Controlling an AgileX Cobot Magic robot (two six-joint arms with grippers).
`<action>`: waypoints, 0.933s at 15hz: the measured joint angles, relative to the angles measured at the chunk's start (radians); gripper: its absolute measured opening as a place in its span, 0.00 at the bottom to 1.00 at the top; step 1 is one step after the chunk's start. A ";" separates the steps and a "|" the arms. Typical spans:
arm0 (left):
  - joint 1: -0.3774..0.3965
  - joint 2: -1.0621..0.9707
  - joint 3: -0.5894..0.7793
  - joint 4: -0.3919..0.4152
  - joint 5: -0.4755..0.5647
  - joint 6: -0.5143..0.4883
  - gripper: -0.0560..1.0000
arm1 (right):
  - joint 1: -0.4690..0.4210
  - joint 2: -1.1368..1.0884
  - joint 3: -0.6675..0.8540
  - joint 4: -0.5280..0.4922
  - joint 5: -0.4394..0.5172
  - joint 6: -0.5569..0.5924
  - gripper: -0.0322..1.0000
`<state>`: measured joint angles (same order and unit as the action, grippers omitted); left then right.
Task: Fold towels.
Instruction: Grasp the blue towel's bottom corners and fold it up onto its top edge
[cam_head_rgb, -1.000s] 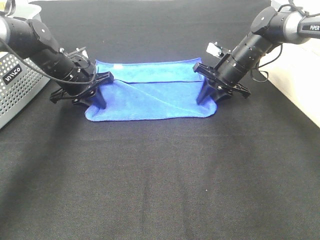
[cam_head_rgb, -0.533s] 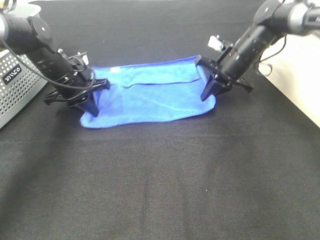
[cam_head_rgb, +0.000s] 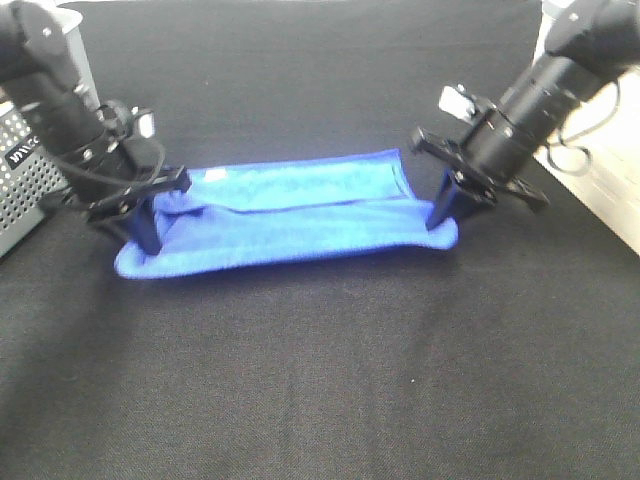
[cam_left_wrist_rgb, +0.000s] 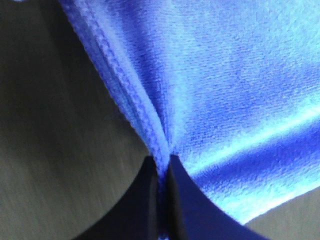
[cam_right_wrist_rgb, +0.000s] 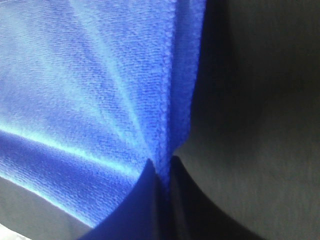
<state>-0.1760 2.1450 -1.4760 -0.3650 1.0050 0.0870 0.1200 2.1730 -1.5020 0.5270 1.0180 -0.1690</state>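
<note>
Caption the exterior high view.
Left end effector and right end effector pinch a blue towel stretched across black table.

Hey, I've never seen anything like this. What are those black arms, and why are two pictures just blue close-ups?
They are two robot arms working as a pair. The wide picture comes from a camera mounted high above a table covered in black cloth. The two close-ups come from a small camera on each arm's wrist, looking along its pincers. A blue towel lies on the table, folded lengthwise. The left gripper is shut on one end and the right gripper on the other, stretching it between them. A grey basket sits at the left edge.
</note>
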 joint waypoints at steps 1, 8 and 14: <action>0.000 -0.033 0.063 -0.004 -0.025 0.001 0.07 | 0.000 -0.040 0.075 0.000 -0.037 -0.008 0.03; -0.001 -0.152 0.226 -0.022 -0.148 0.002 0.07 | 0.009 -0.134 0.228 0.008 -0.157 -0.051 0.03; -0.001 -0.038 -0.085 0.065 -0.085 -0.051 0.07 | 0.009 -0.018 -0.098 -0.003 -0.123 -0.051 0.03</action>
<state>-0.1770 2.1070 -1.5610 -0.3000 0.9200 0.0360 0.1290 2.1550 -1.6000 0.5240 0.8950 -0.2200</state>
